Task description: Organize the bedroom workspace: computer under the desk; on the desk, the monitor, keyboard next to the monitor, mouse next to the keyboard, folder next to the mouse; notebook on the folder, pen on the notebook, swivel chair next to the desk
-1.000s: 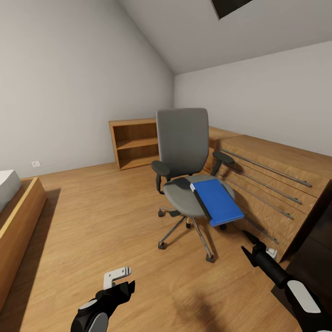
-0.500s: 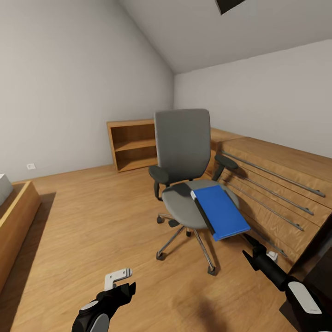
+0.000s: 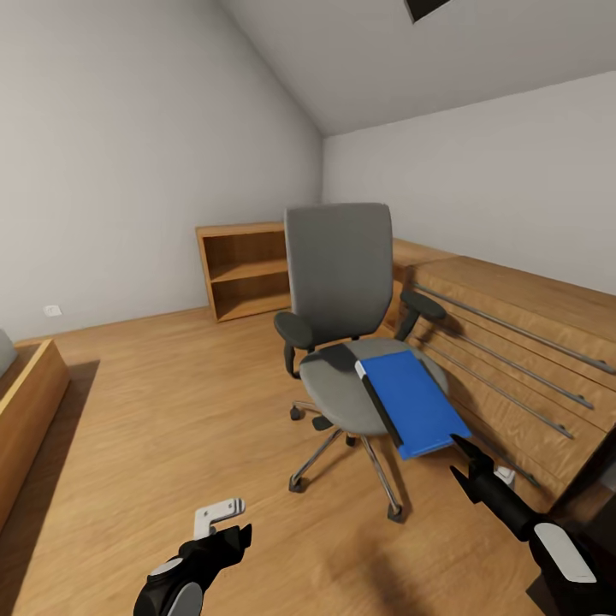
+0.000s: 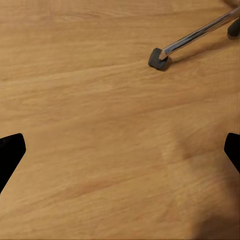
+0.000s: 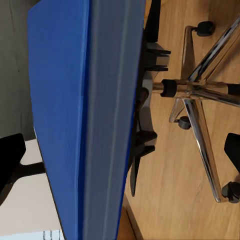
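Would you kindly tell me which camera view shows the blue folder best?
The head view: the whole folder lies on the swivel chair seat, overhanging its edge. The right wrist view shows it close and edge-on, partly cropped.

Grey walls [image 3: 128, 171], plank floor [image 3: 171, 411], open wooden bookshelf [image 3: 244, 269].

Grey matt cloth-upholstered swivel chair [image 3: 338, 282] on a shiny metal star base [image 5: 197, 102]; smooth bright blue rectangular folder [image 3: 411, 402]; light satin wooden plank floor [image 3: 162, 411]
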